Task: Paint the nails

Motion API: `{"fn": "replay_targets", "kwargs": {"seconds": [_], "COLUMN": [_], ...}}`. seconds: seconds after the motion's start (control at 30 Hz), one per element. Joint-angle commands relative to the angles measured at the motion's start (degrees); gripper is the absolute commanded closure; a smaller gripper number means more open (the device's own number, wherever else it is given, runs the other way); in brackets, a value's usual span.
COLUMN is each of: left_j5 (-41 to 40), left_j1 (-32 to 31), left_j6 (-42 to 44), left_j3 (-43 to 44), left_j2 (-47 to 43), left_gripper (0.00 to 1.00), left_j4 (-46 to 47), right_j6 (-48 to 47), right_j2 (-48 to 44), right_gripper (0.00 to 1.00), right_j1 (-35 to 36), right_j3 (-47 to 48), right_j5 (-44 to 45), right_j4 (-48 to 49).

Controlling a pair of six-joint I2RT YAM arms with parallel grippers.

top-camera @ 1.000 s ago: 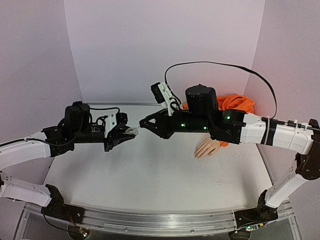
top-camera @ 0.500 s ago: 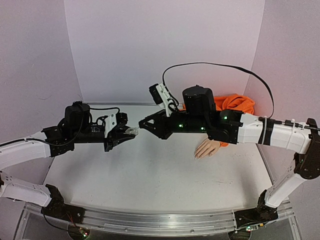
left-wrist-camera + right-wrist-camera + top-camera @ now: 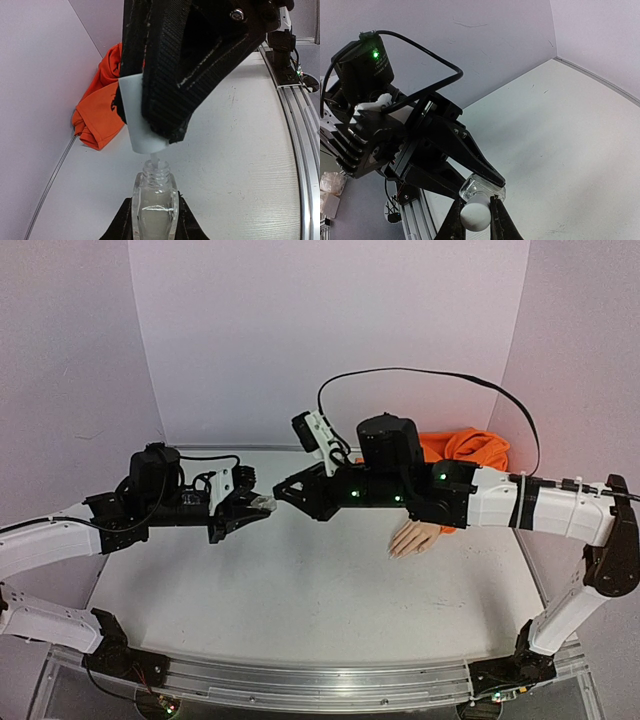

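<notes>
Evidently steadies clear bottle in clamped left gripper for uncapping; pinches white cap in closed right gripper, just off neck, stem inside; leaves mannequin hand well apart.

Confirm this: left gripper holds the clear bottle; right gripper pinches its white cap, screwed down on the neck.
Wrong on the cap: the left wrist view shows the white cap lifted off the neck of the clear bottle, a stem bridging them. The grips are as stated.
</notes>
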Motion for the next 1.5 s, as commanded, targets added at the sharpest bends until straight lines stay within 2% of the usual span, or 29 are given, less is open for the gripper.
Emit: {"fn": "replay_targets", "kwargs": {"seconds": [0.0, 0.47, 0.6, 0.77, 0.8, 0.93, 1.03, 1.13, 1.27, 1.37, 1.4, 1.47], "left_j5": [1.1, 1.1, -1.8, -5.9, -6.5, -9.7, -11.4, -13.5, -16.8, -17.6, -17.7, -18.1], "left_j1": [-0.2, -0.2, -0.2, -0.2, -0.2, -0.3, -0.4, -0.4, -0.4, -0.4, -0.4, -0.4], "left_j6": [0.0, -2.5, -5.9, -7.7, -7.8, -7.2, -7.6, -9.2, -10.0, -10.0, -10.0, -10.2], "left_j3": [0.6, 1.2, 1.6, 0.3, 0.1, -0.7, -1.0, -0.7, -0.5, -0.7, -0.7, -0.6], "left_j2": [-1.2, -1.7, -1.5, -1.9, -2.1, -2.2, -2.2, -1.9, -1.6, -1.9, -1.9, -1.8], "left_gripper": [1.0, 1.0, 1.0, 1.0, 1.0, 1.0, 1.0, 1.0, 1.0, 1.0, 1.0, 1.0], "left_j4": [1.9, 2.0, 3.0, 6.2, 6.7, 8.0, 8.1, 8.1, 8.0, 8.1, 8.0, 8.0], "right_j6": [-0.4, -0.4, 0.3, 11.1, 14.8, 26.7, 28.8, 28.5, 28.0, 26.9, 26.3, 24.8], "right_j2": [0.3, 2.9, 4.3, 9.2, 10.9, 19.7, 21.2, 17.6, 13.8, 11.6, 10.6, 8.2], "right_gripper": [1.0, 1.0, 1.0, 1.0, 1.0, 0.99, 0.95, 0.92, 0.83, 0.6, 0.49, 0.39], "right_j1": [0.6, 0.7, 0.7, 1.6, 2.5, 7.0, 7.7, 7.3, 6.2, 5.2, 4.8, 4.3], "right_j3": [2.2, 1.7, 2.5, 2.3, 2.7, 9.3, 11.2, 9.4, 8.8, 7.8, 7.0, 5.4], "right_j5": [-0.8, -1.6, -1.2, 5.3, 8.8, 15.8, 16.9, 20.7, 21.2, 20.3, 19.9, 20.1], "right_j4": [2.5, 3.3, 3.4, 7.5, 7.9, 7.2, 6.7, 6.8, 6.9, 6.9, 6.9, 6.9]}}
